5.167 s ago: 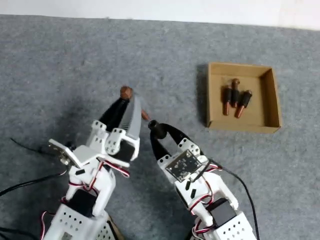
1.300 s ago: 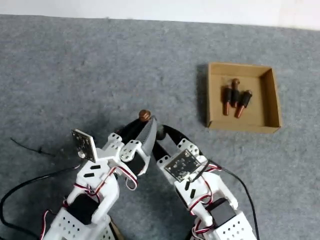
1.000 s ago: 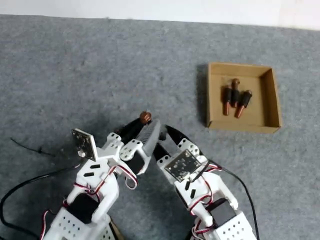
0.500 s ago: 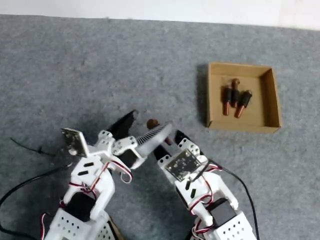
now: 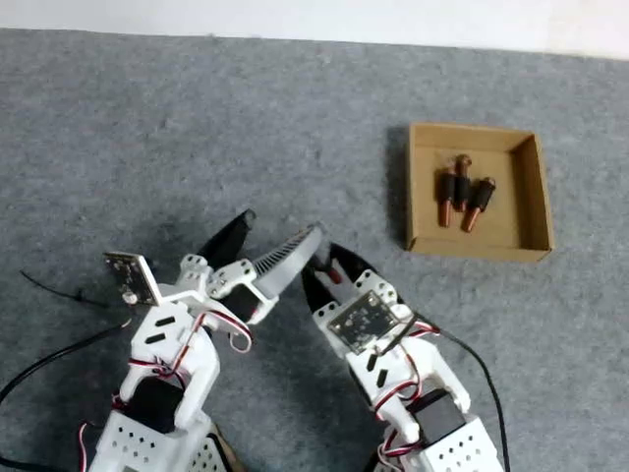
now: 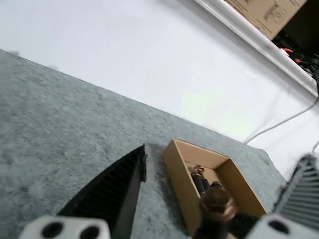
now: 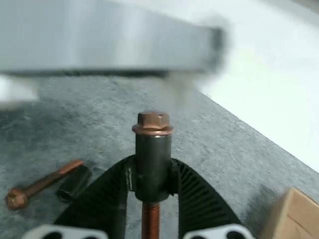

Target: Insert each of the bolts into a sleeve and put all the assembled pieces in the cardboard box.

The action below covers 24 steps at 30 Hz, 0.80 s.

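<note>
Bolts and sleeves all lie to the right of the left gripper (image 5: 281, 222), which hangs high over the grey mat (image 5: 147, 128) with its jaws spread wide and nothing between them. Its grey ribbed finger (image 5: 290, 258) slants across to just above the right gripper (image 5: 322, 265); whether the two touch, I cannot tell. The right gripper is clamped on a black sleeve (image 7: 153, 159) with a copper bolt (image 7: 153, 122) pushed through it: the piece stands upright, with the hex head on top of the sleeve and the threaded shank sticking out below. In the right wrist view a loose bolt (image 7: 40, 186) lies flat on the mat near this gripper, its tip beside a loose sleeve (image 7: 75, 183) that lies on its side. Well apart, further right, sits the cardboard box (image 5: 477, 254), open at the top. Three assembled pieces (image 5: 462, 187) lie close together inside it, near its middle, heads pointing to the far wall.
</note>
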{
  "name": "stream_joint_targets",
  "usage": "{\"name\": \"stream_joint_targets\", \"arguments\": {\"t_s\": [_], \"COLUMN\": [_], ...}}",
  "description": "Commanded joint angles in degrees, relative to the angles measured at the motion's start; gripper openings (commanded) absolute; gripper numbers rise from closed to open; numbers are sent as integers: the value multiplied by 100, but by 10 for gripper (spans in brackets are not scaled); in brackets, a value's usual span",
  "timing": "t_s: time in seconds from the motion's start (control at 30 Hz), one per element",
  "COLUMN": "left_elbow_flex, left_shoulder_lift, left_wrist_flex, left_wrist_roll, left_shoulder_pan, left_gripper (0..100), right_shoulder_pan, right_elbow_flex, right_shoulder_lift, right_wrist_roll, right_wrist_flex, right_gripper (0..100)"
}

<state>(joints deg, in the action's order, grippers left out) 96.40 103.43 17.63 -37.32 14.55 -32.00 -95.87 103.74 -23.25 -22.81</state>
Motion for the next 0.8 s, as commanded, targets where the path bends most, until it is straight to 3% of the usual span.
{"name": "stream_joint_targets", "arguments": {"t_s": [0.0, 0.2, 0.37, 0.47, 0.6, 0.77], "left_elbow_flex": [84, 84, 84, 84, 84, 84], "left_shoulder_lift": [84, 66, 75, 66, 31, 40], "left_wrist_flex": [-273, -422, -422, -413, -70, 132], "left_wrist_roll": [-18, -9, 114, 897, 1503, 1521], "left_shoulder_pan": [-268, -532, -549, -602, -620, -620], "left_gripper": [410, 364, 143, 4, 34, 34], "right_shoulder_pan": [444, 673, 927, 1516, 2334, 2527], "right_elbow_flex": [-585, -585, -585, -585, -541, 119], "right_shoulder_lift": [145, 145, 145, 92, 84, -716], "right_wrist_roll": [-9, 0, 0, 246, 1160, 1029], "right_wrist_flex": [356, 382, 576, 1235, 1604, 1640], "right_gripper": [6, 6, 6, 6, 5, 5]}}
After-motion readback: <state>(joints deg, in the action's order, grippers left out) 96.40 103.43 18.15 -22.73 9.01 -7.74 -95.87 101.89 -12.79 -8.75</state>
